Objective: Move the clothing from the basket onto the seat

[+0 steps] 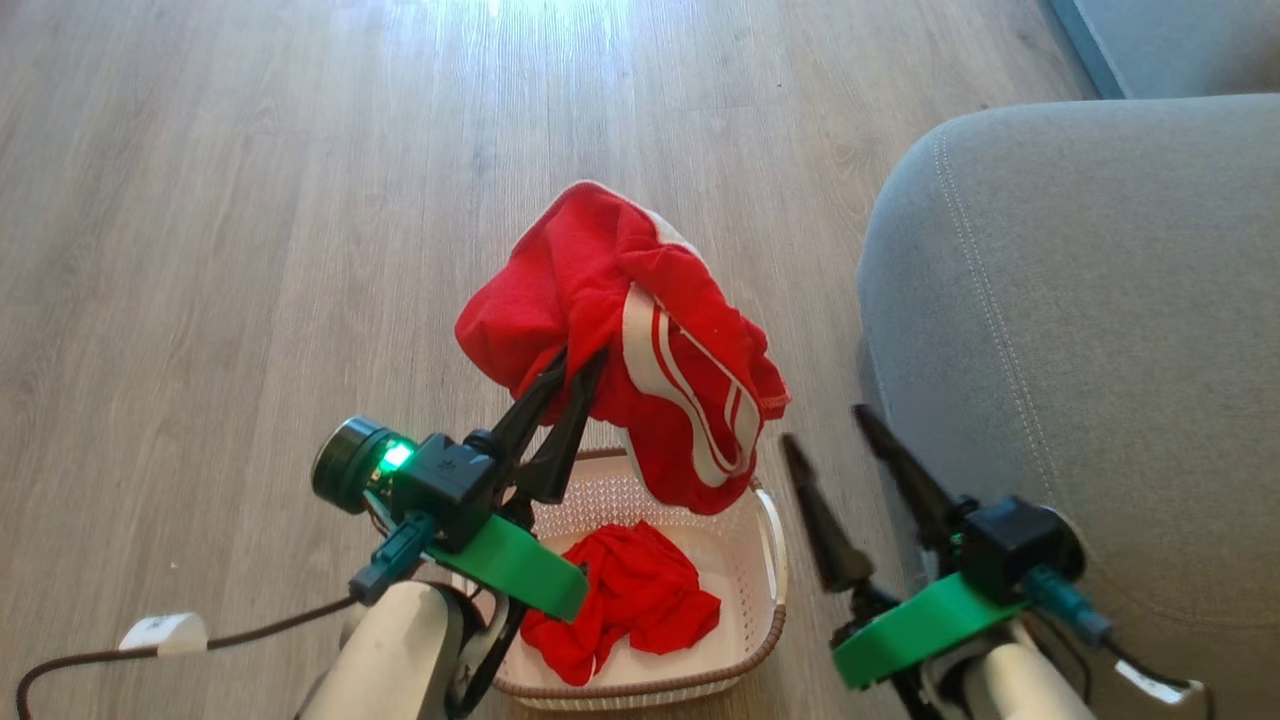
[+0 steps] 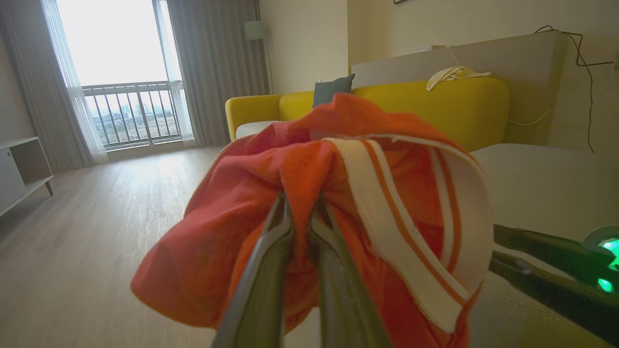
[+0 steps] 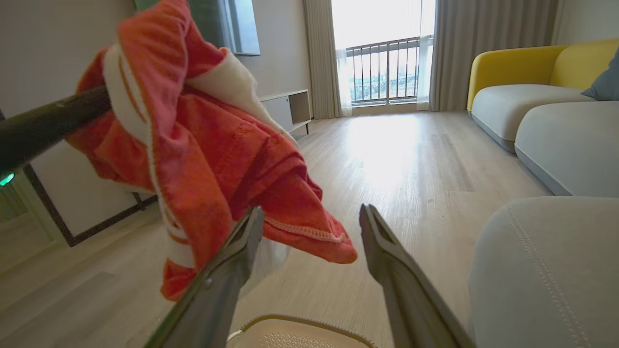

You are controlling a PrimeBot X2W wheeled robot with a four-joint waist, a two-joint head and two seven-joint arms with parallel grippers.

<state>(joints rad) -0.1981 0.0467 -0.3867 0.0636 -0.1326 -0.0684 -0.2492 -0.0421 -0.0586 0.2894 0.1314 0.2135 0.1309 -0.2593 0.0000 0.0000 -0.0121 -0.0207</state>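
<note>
Left gripper [image 1: 578, 362] is pinched tight on the striped cloth [image 1: 590, 270] and holds it up in the air over the basket [image 1: 640, 495]. Right gripper [image 1: 825, 428] has its two fingers wide apart and holds nothing. It hangs between the basket and the seat [image 1: 1080, 330].

I see the seat is the biggest thing, grey and soft, just beside the basket on the robot's right. No red cloth lies on it yet.

Things could go wrong from here. Only a small bit of the striped cloth is in the pinch, and most of it hangs loose. If the arm swings fast to the seat, I think the cloth could slip out and fall on the floor [image 1: 200, 250] or back in the basket. The lowest flap hangs near the basket's rim. It could catch on the white handle [image 1: 772, 520] and pull the basket along. The empty gripper is also in the way, so the cloth could snag on those open fingers. If the cloth is let go too soon, at the seat's round edge, it could slide off.

The basket sits on the floor. It has one thing in it, the plain cloth [image 1: 630, 600], all bunched up on the side near the left arm. The rest of its bottom is bare. That cloth has to be moved too.
</note>
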